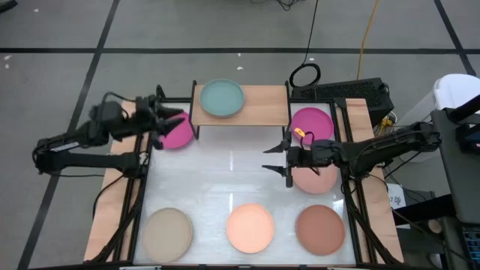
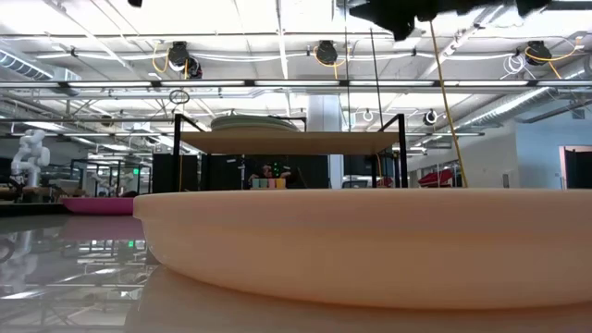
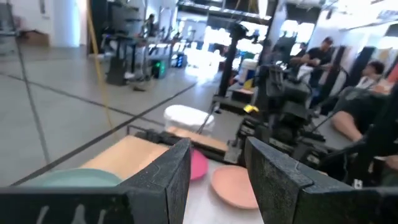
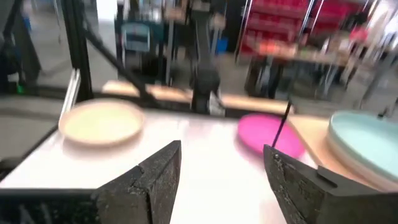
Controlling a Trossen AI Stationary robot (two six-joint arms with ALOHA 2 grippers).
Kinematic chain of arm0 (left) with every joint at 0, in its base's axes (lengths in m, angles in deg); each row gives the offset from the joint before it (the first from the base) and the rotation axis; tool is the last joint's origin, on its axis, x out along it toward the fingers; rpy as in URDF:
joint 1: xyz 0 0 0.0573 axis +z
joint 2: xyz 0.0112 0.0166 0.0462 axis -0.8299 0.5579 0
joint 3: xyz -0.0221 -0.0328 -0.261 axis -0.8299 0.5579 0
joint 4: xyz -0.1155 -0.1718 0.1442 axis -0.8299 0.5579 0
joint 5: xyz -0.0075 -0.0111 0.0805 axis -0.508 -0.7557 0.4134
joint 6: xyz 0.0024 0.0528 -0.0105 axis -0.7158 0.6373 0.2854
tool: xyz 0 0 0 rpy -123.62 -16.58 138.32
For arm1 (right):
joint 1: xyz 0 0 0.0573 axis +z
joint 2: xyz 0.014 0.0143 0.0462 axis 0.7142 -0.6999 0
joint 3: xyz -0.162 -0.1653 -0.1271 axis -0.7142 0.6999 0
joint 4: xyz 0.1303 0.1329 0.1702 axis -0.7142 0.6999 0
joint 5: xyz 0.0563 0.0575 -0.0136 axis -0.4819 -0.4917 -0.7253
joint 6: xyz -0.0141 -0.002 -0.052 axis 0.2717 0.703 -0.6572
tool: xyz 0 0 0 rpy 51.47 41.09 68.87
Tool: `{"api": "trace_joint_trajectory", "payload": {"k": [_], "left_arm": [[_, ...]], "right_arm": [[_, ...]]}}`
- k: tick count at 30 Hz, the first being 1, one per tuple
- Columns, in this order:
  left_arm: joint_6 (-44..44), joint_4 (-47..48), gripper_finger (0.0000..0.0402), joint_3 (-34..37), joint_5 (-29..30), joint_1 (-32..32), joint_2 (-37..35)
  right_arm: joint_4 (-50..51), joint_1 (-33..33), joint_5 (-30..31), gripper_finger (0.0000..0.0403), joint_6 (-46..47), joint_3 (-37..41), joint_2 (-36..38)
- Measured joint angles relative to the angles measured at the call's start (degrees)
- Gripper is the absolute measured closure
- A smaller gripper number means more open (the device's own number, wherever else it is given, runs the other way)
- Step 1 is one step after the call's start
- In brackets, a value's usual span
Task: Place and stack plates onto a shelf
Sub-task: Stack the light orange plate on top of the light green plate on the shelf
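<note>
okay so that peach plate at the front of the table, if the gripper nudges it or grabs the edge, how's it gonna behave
The peach plate looks rigid, so it should keep its shape when gripped by the rim. It sits flat on a glossy, reflective table, so a nudge would probably make it slide rather than tip. Being round and shallow, it seems unlikely to roll.

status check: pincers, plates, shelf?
Left pincer open, empty, above magenta plate beside shelf. Right pincer open, empty, mid-table. Teal plate on shelf. Nothing blocking.
</note>
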Motion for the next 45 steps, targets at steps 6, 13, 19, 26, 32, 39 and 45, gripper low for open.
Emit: {"api": "trace_joint_trajectory", "payload": {"k": [6,13,19,26,32,39,45], "left_arm": [[1.1,-6.7,0.0245,9.7,2.9,-4.8,-2.0],[1.1,-6.9,0.0245,10.9,3.1,-7.2,-1.7],[1.1,-6.9,0.0245,10.9,3.1,-8.2,-1.5],[0.8,-6.7,0.0245,10.9,3.1,-8.5,-1.5],[0.7,-6.4,0.0245,10.9,3.1,-8.5,-1.5],[1.4,-5.3,0.0245,10.9,3.1,-8.4,-1.5],[1.3,-4.6,0.0245,10.9,3.1,-8.4,-1.5]], "right_arm": [[26.9,1.6,-2.7,0.0195,6.0,-14.8,-3.0],[25.7,5.9,-7.6,0.0195,11.6,-11.1,-7.5],[14.4,7.8,-7.2,0.0195,17.4,-5.4,-15.9],[12.5,7.8,-7.0,0.0195,24.3,-5.8,-26.3],[12.2,7.5,-7.4,0.0195,26.4,-5.8,-30.1],[11.6,7.8,-7.4,0.0195,28.9,-5.8,-30.2],[6.3,9.7,-7.5,0.0195,28.4,-5.8,-33.8]]}}
